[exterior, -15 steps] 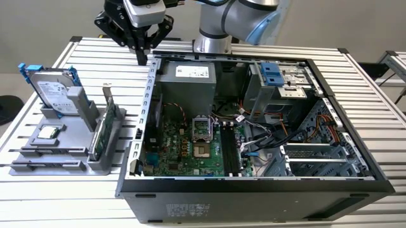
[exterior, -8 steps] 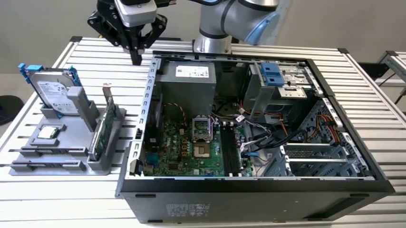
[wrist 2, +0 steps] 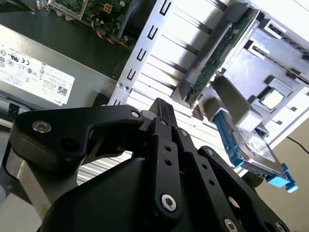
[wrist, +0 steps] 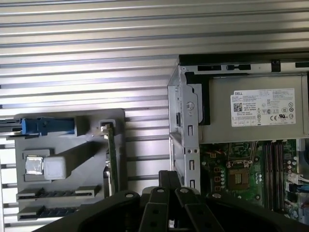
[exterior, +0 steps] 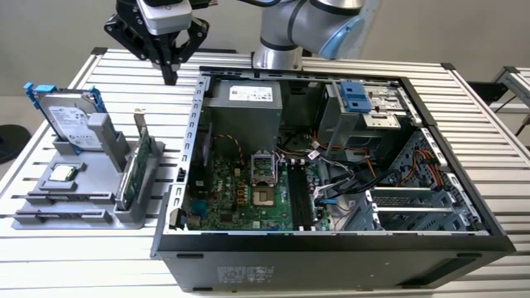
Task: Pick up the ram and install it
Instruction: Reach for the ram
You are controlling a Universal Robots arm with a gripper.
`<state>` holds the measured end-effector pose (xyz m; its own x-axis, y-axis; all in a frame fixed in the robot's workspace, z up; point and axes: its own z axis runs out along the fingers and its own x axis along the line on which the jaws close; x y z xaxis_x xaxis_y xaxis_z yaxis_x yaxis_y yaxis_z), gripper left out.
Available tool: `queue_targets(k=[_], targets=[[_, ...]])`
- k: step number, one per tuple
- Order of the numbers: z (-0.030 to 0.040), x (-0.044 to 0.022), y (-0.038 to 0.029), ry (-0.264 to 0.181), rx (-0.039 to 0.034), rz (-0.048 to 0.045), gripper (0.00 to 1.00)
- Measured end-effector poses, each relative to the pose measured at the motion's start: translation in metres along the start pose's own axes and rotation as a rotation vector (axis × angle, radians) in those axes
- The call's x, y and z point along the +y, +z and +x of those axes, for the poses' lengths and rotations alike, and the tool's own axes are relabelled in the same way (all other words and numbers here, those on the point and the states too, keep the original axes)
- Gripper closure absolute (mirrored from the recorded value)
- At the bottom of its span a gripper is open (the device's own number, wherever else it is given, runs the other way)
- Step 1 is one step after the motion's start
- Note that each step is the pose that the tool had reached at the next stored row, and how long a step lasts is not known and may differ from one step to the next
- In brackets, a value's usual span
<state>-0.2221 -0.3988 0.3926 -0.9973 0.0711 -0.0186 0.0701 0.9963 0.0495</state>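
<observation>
RAM (wrist: 54,211) lies in the end slot of the grey holder (wrist: 91,169), at the holder's end farthest from the hard drive (wrist: 46,126). In the exterior view the same stick (exterior: 59,215) appears as a dark strip near the holder's front edge (exterior: 74,225), on the exterior view's left of the open case (exterior: 331,251).

Tool (exterior: 170,79) hangs above the worktop (exterior: 83,261) at the case's far corner. RAM and tool are well apart, with the upright green card (exterior: 136,162) between them.

Tool state: fingers (wrist 2: 161,108) are pressed together and grasp nothing. In the first wrist view the tool (wrist: 169,178) sits over the gap between the holder and the case wall (wrist: 186,121), just beside the green card (wrist: 112,154).

Motherboard (exterior: 240,192) lies in the case floor; its long black slots (exterior: 300,197) run beside the processor socket (exterior: 263,167).
</observation>
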Motion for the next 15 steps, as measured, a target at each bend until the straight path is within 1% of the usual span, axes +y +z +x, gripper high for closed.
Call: queue_targets(k=[15], targets=[[0.0217,-0.0015,-0.0005,0.0,0.0,0.0,1.0]])
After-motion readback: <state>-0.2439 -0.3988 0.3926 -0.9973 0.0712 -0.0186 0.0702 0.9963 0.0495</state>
